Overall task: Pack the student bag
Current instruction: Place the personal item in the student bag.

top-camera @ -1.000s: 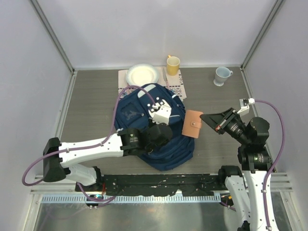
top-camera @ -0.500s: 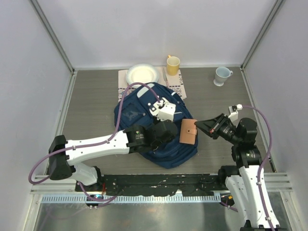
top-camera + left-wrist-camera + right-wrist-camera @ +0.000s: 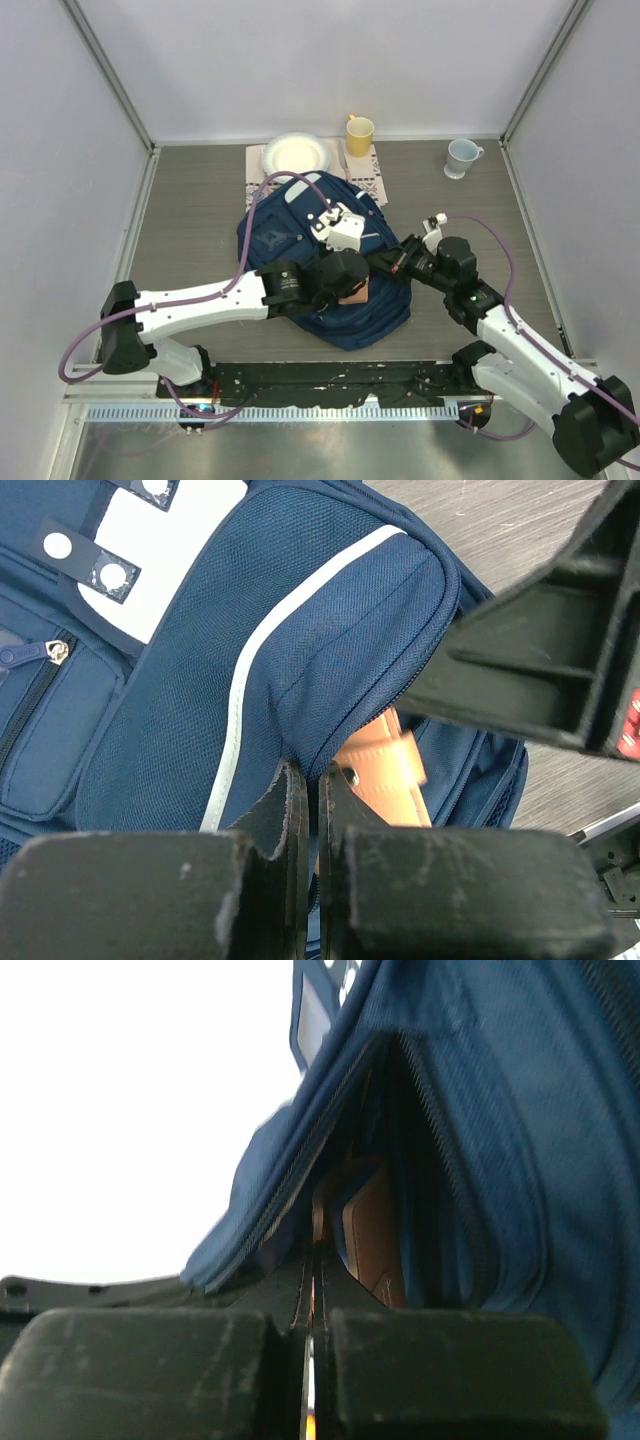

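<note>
- Location first: the navy blue fabric student bag [image 3: 278, 238] is lying flat pretty much in the middle of the grey wood-grain table [image 3: 190, 220], with both arms meeting over its right side.
- The left gripper [image 3: 308, 780] comes in from the left across the bag. Its jaws are pressed together, pinching the edge of the bag's opening, right below the white stripe [image 3: 300, 610] on the flap.
- That pinch holds the opening up like a little tent, and you can look straight inside from the right wrist view.
- The right gripper [image 3: 313, 1260] pokes in from the right, and its jaws are clamped on a tan leather wallet with a snap strap [image 3: 385, 768]. You can see a thin orange sliver squeezed between the fingers.
- Most of the wallet is inside the opening. From overhead only a small tan bit shows, just near of the left gripper.
- From the left wrist, the right gripper's black body sits just right of the flap, really close.
- Stuff at the far side: a round white plate [image 3: 296, 155] just past the bag, a yellow mug [image 3: 359, 133] right of it, and both sit on a patterned cloth [image 3: 372, 188] that the bag overlaps.
- A pale blue-grey mug [image 3: 460, 157] stands well apart at the far right.
</note>
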Robot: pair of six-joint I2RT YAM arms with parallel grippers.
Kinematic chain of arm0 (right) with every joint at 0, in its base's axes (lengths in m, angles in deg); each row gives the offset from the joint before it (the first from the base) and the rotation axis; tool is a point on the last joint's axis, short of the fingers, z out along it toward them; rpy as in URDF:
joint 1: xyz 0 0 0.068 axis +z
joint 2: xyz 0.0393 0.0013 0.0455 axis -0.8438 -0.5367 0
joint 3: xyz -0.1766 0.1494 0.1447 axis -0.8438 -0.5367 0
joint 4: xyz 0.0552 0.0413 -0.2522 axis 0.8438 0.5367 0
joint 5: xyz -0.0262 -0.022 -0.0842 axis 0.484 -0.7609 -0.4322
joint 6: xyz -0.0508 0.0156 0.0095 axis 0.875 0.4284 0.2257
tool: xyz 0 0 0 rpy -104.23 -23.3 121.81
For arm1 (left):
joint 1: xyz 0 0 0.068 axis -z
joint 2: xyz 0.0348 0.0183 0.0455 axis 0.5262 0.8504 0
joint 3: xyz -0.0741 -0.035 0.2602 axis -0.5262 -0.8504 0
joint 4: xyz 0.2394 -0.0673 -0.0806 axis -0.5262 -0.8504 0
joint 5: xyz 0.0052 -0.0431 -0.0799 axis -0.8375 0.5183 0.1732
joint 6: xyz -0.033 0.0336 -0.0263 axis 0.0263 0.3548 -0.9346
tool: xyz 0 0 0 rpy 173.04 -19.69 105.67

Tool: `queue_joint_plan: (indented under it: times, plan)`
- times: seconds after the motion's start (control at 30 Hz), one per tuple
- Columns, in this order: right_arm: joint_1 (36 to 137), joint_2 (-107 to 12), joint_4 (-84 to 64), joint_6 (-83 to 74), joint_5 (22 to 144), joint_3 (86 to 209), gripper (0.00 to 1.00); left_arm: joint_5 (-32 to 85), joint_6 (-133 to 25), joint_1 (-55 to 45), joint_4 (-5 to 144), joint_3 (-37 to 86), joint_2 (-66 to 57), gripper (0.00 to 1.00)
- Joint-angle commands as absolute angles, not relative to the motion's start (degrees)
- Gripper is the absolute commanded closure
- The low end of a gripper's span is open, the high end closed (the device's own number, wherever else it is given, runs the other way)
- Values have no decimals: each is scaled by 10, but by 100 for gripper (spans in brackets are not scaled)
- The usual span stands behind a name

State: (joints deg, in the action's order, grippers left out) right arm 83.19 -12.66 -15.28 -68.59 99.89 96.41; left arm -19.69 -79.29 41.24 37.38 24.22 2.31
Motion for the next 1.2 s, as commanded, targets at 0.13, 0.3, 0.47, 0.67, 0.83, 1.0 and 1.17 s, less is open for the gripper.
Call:
queue_joint_plan:
  times: [0.13, 0.3, 0.47, 0.67, 0.83, 1.0, 1.17]
  plan:
    - [845, -168, -266, -716, 819, 959, 99, -207, -812, 412, 447, 259, -36, 100]
    - [894, -154, -273, -738, 736, 921, 99, -202, -815, 412, 467, 235, -55, 100]
    - [958, -135, -274, -764, 630, 890, 99, -191, -811, 411, 467, 235, -52, 100]
    - [991, -150, -239, -736, 623, 911, 99, -179, -813, 412, 469, 231, -49, 100]
    - [992, -114, -130, -648, 601, 958, 73, -174, -812, 411, 468, 226, -47, 100]
    - [992, -97, -58, -589, 623, 983, 53, -168, -810, 412, 468, 226, -41, 100]
    - [991, -109, -41, -567, 692, 996, 55, -166, -818, 412, 466, 219, -42, 100]
